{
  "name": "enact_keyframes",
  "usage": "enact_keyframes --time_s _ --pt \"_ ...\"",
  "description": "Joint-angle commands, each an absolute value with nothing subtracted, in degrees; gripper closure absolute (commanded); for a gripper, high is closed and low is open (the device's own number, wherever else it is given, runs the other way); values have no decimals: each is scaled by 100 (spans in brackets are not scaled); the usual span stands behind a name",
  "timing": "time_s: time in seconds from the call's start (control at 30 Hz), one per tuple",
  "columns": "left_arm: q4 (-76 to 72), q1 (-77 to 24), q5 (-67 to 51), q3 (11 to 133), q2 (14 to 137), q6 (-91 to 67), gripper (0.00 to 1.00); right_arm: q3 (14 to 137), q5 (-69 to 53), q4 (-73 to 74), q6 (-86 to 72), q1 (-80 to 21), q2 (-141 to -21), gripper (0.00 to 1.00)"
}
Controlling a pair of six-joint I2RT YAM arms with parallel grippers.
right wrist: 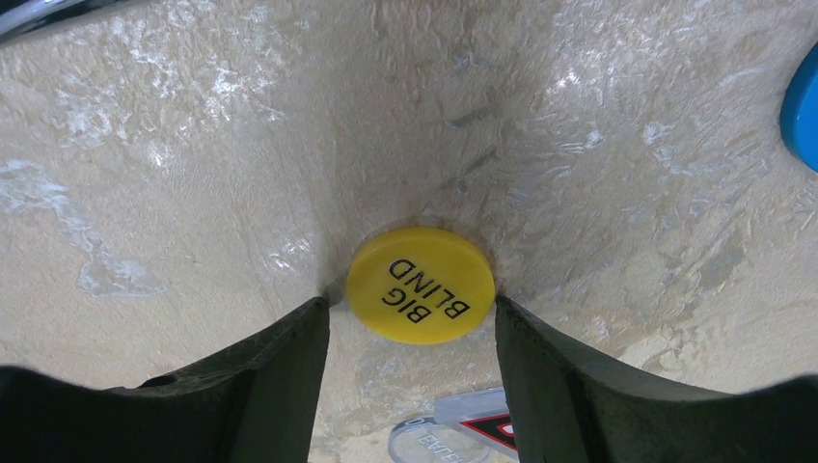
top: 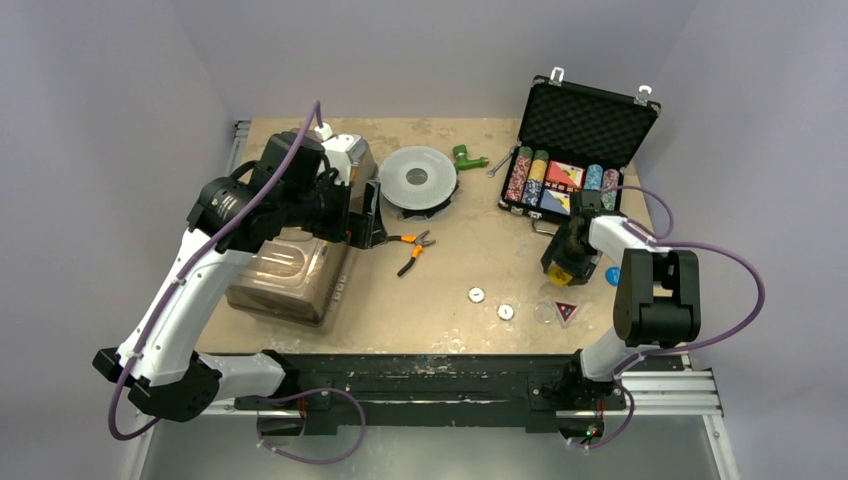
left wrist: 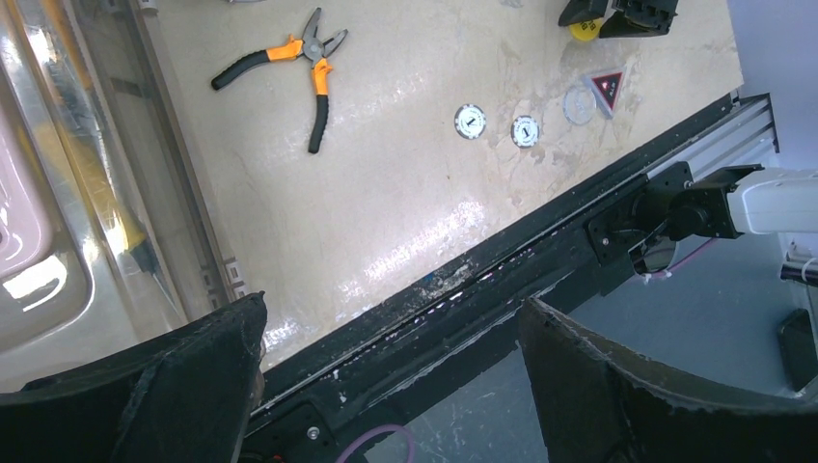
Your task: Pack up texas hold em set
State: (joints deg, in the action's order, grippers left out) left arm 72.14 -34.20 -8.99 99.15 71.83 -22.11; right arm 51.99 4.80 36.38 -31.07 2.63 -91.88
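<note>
The black briefcase stands open at the back right, holding chip rows and a card deck. A yellow "BIG BLIND" button lies flat on the table. My right gripper is down over it, open. The right fingertip is against the button's edge and the left one stands a sliver off. A blue button lies just right of the gripper. Two white buttons, a clear round one and a triangular one lie near the front edge. My left gripper hangs open, holding nothing.
A large clear plastic bin stands at the left, under the left arm. Orange-handled pliers lie beside it. At the back sit a round grey spool, a green fitting and a small wrench. The black rail runs along the near edge.
</note>
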Motion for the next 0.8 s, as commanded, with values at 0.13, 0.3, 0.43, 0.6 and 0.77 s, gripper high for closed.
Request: enact_keyframes --time_s 0.13,0.3,0.43,0.6,0.77 --pt "7086 -3442 -941 10096 7123 -2285 0 5184 711 3580 -3118 241 -9386 41" --pt "7069 -3441 -936 10064 7089 -2279 0 5253 735 3603 -3070 238 -9470 41" --pt "7078 -3445 -934 10096 7087 -2260 0 5284 755 3595 -3042 237 -9561 42" --pt "7088 -3443 -924 10101 7063 -2231 0 5329 826 3616 -2996 237 -9650 43" --pt "7110 -3445 -925 10123 7050 -2191 0 5368 936 3621 -2890 237 -9698 40"
